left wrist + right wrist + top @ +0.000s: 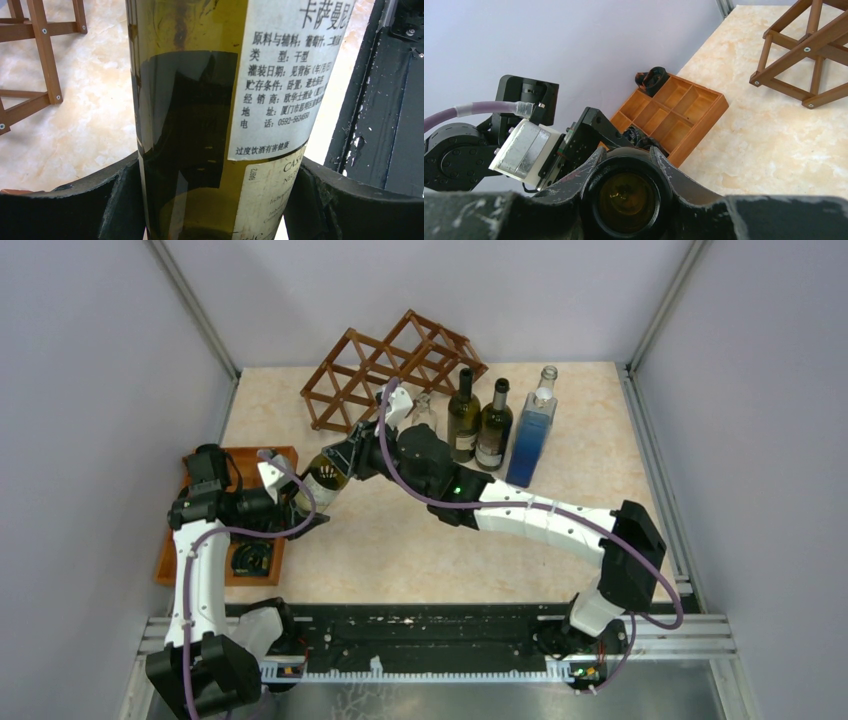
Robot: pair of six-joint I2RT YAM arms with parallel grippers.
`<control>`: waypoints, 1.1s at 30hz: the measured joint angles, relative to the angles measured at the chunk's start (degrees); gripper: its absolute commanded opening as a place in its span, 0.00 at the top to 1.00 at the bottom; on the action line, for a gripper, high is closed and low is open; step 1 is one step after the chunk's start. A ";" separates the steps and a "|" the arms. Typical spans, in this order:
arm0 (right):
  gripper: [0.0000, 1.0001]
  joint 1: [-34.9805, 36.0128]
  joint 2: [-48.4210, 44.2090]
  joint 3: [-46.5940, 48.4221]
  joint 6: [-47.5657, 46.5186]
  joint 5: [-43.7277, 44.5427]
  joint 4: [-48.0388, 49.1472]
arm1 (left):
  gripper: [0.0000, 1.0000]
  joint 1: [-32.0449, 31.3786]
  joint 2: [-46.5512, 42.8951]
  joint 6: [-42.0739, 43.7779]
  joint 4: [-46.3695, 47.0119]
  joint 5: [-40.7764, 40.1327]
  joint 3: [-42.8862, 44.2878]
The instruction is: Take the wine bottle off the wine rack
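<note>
The olive-green wine bottle [325, 478] with white labels is off the brown lattice wine rack [390, 368] and is held tilted above the table between both arms. My left gripper [300, 502] is shut on the bottle's body; in the left wrist view the black fingers [115, 205] press both sides of the bottle [200, 100]. My right gripper [352, 458] is shut on the bottle's neck; the right wrist view looks down the bottle's mouth [626, 195] between its fingers. The rack stands at the back and holds no bottle; it also shows in the left wrist view [42, 55] and the right wrist view [804, 55].
Two dark wine bottles [463, 415] [494, 425] and a blue bottle [532, 430] stand upright right of the rack. An orange-brown compartment tray [168, 562] lies at the left edge under the left arm, also in the right wrist view [674, 110].
</note>
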 measured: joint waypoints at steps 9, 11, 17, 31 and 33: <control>1.00 -1.31 -0.02 -0.79 -2.10 0.48 -6.25 | 0.01 -0.11 -0.50 -0.76 0.79 0.87 1.01; 1.00 -2.05 -0.33 -1.90 -2.97 0.94 -8.35 | 0.01 -0.11 -0.50 -0.83 1.03 0.79 1.20; 1.00 -4.11 -6.49 -9.57 -7.89 4.46 -15.26 | 0.01 -0.11 -0.50 -4.70 2.89 -1.57 2.82; 1.00 -8.17 -20.44 -14.91 -21.16 17.75 -21.31 | 0.01 -0.11 -0.66 -12.83 6.32 -4.11 4.61; 1.00 -9.11 -20.28 -15.04 -22.86 19.06 -21.42 | 0.01 -0.11 -0.66 -13.55 6.69 -4.63 4.61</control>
